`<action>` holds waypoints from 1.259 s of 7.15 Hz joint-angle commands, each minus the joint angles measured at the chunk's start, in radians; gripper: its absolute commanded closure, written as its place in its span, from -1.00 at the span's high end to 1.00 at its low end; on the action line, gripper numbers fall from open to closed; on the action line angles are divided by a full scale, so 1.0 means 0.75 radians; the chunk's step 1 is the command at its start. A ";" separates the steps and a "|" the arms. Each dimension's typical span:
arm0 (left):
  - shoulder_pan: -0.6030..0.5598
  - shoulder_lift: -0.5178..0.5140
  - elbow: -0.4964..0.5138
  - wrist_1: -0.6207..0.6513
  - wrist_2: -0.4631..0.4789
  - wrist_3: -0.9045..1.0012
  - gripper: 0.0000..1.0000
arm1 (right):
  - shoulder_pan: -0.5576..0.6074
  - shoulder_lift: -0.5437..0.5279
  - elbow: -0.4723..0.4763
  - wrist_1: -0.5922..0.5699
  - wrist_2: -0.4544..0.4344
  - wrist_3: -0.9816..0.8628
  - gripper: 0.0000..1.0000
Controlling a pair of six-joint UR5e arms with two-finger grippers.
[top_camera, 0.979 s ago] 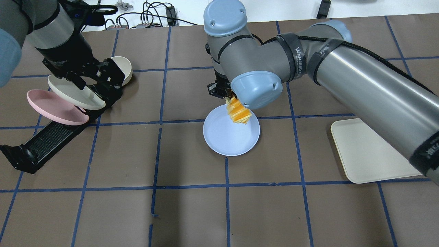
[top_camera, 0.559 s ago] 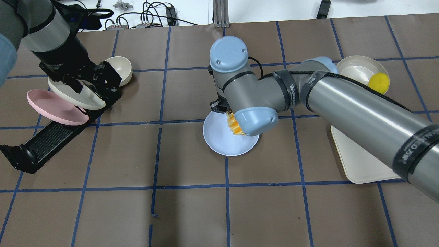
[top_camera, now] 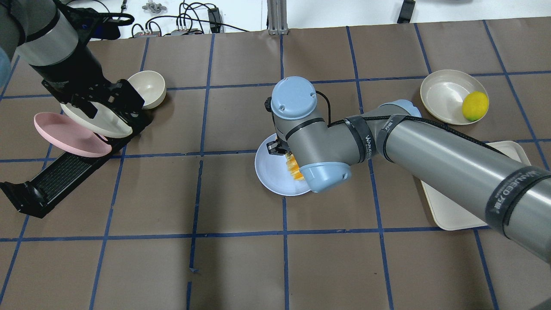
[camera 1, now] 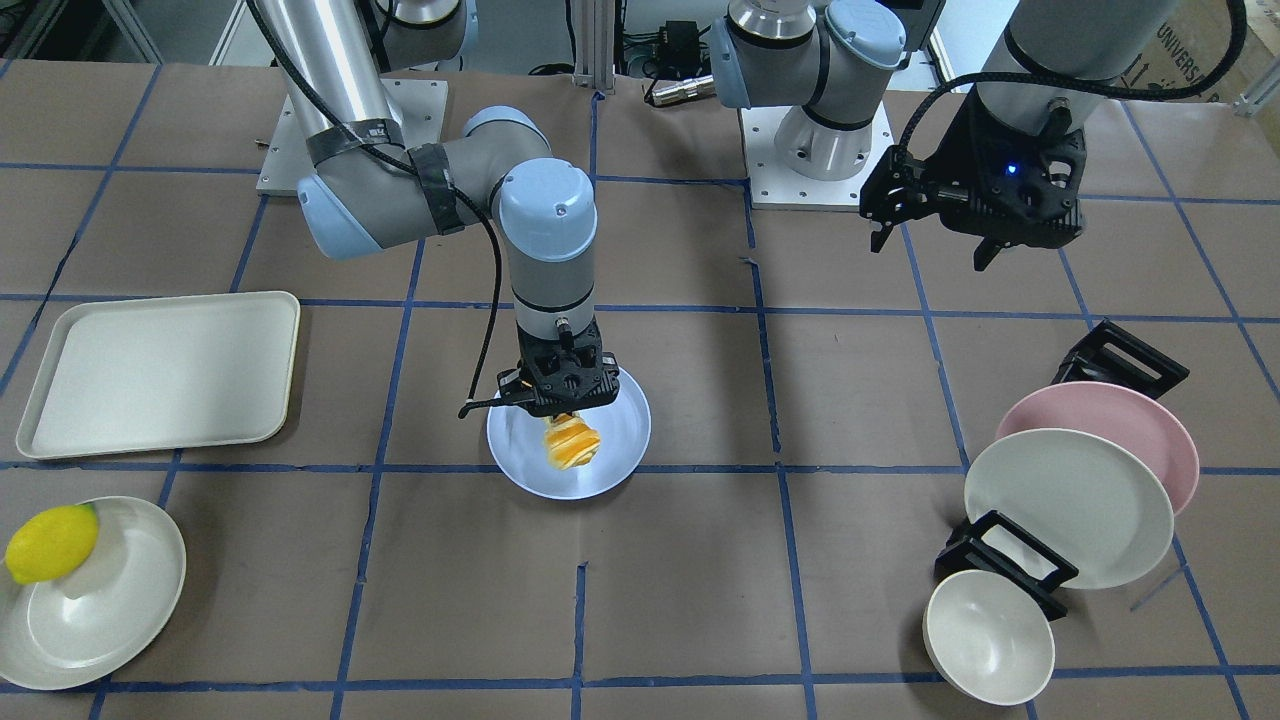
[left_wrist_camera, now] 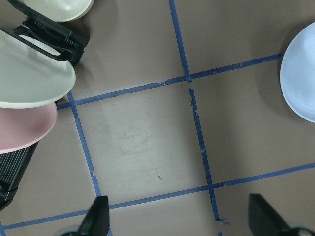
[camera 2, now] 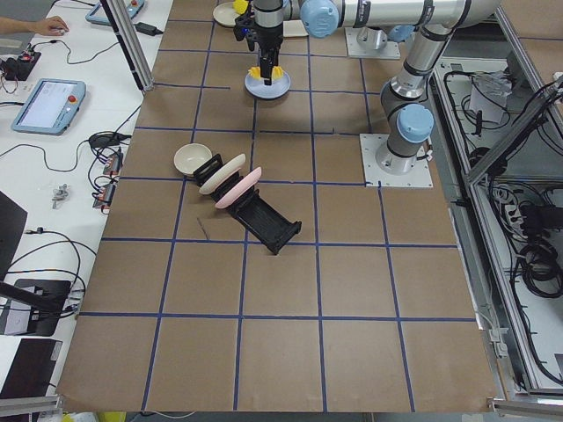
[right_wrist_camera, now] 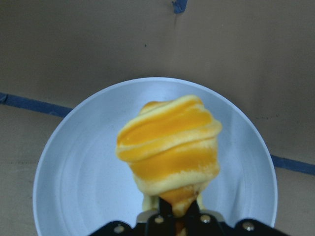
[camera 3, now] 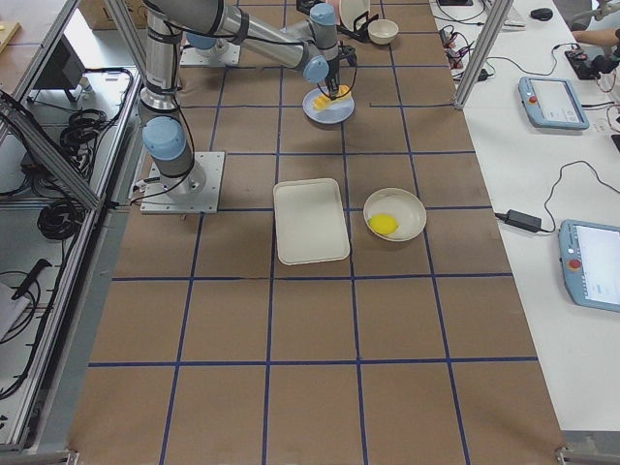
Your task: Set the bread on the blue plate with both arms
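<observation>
The bread (right_wrist_camera: 170,147), striped orange and cream, hangs upright from my right gripper (right_wrist_camera: 179,216), which is shut on its upper end. It sits over the middle of the blue plate (right_wrist_camera: 74,172). From the front, the bread (camera 1: 571,445) reaches down to the plate (camera 1: 620,440) under the right gripper (camera 1: 560,400); I cannot tell whether it touches. From overhead the wrist hides most of the bread (top_camera: 294,168) and part of the plate (top_camera: 269,172). My left gripper (left_wrist_camera: 179,221) is open and empty, held high near the dish rack, and also shows from the front (camera 1: 932,250).
A black dish rack (top_camera: 56,176) at the left holds a pink plate (top_camera: 69,135) and a cream plate (top_camera: 97,118), with a cream bowl (top_camera: 148,88) beside it. A cream tray (top_camera: 460,202) lies at the right. A lemon (top_camera: 475,106) sits in a cream dish (top_camera: 445,97).
My right arm has swung down and toward the robot, lowering the bread close over the blue plate. My left arm has drawn back slightly to the left.
</observation>
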State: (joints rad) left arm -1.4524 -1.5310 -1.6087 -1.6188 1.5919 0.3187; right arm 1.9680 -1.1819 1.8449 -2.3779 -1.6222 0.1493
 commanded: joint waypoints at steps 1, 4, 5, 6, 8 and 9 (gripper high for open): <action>0.002 -0.002 0.001 -0.032 0.000 -0.022 1.00 | 0.000 0.013 0.001 -0.002 0.056 -0.001 0.99; -0.011 -0.006 0.002 -0.067 -0.089 -0.263 1.00 | -0.002 0.009 0.001 0.006 0.058 -0.001 1.00; -0.001 -0.004 -0.005 -0.069 -0.088 -0.249 1.00 | -0.008 -0.001 0.001 0.015 0.056 -0.003 1.00; -0.002 0.002 -0.007 -0.073 -0.085 -0.239 1.00 | -0.026 -0.048 -0.003 0.045 0.054 -0.003 1.00; 0.004 0.004 -0.005 -0.085 -0.085 -0.239 1.00 | -0.085 -0.174 -0.129 0.336 -0.001 -0.005 1.00; 0.000 0.004 -0.011 -0.087 -0.085 -0.239 1.00 | -0.130 -0.207 -0.223 0.396 -0.082 -0.009 1.00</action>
State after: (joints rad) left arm -1.4515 -1.5280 -1.6142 -1.6827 1.5282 0.1396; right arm 1.9078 -1.2993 1.7561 -2.1623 -1.6254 0.1452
